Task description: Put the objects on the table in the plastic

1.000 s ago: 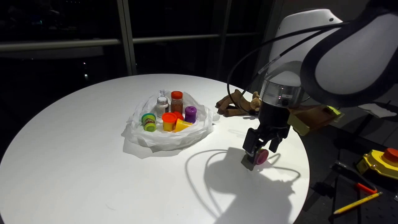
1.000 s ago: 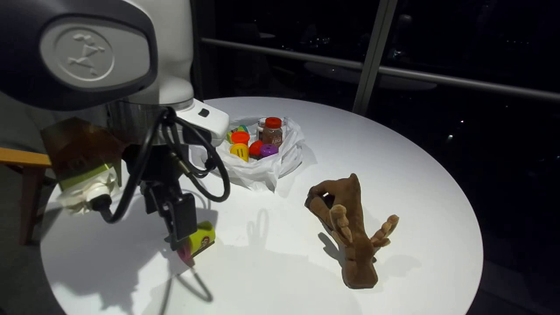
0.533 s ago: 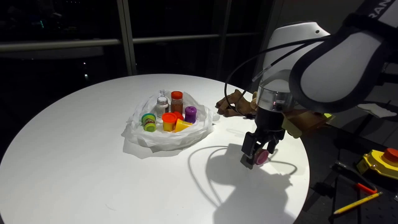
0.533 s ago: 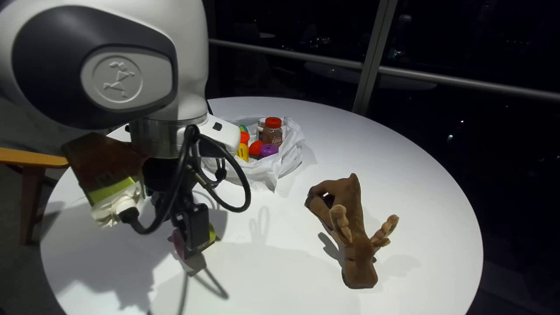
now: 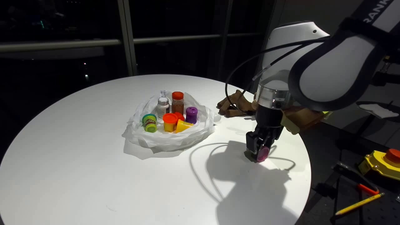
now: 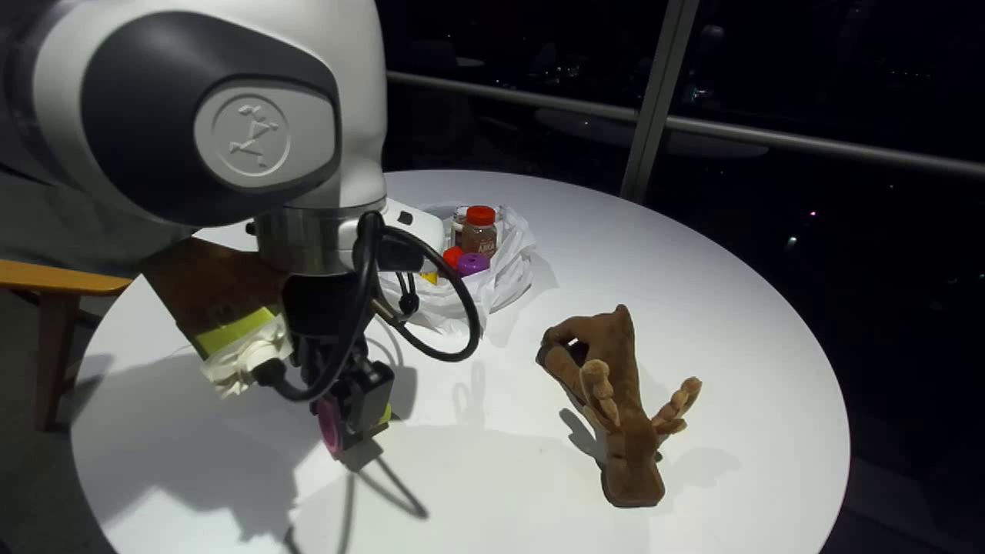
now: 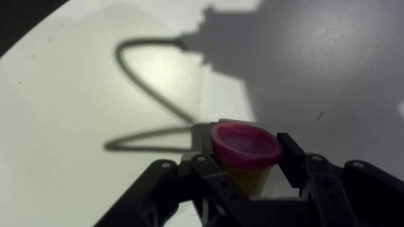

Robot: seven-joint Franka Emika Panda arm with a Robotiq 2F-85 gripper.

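Note:
A tub with a pink lid (image 7: 246, 164) and a yellow-green body lies on its side on the white table (image 5: 103, 181). My gripper (image 7: 243, 138) is shut on it, with a finger against either side of the lid; most of the body is hidden by the fingers in both exterior views. The plastic, a crumpled white bag (image 5: 170, 144), stands spread open further in on the table. Inside it are several tubs, among them a green tub (image 5: 150, 124) and an orange-lidded tub (image 5: 170, 123), plus a purple shaker (image 5: 191, 115), a red-lidded jar (image 5: 177, 104) and a white jar (image 5: 163, 108).
A brown plush toy (image 6: 632, 431) with pale antlers lies on the table, apart from the bag. Cables (image 6: 462, 338) loop out beside the wrist. The table's round edge (image 5: 307, 175) runs close to the gripper. Off the table are a yellow box with a red button (image 5: 382, 164) and a pencil (image 5: 359, 203).
The gripper has come down and its jaws have closed from wide apart onto the pink-lidded tub, which has turned slightly. The bag, its contents and the plush toy have stayed put.

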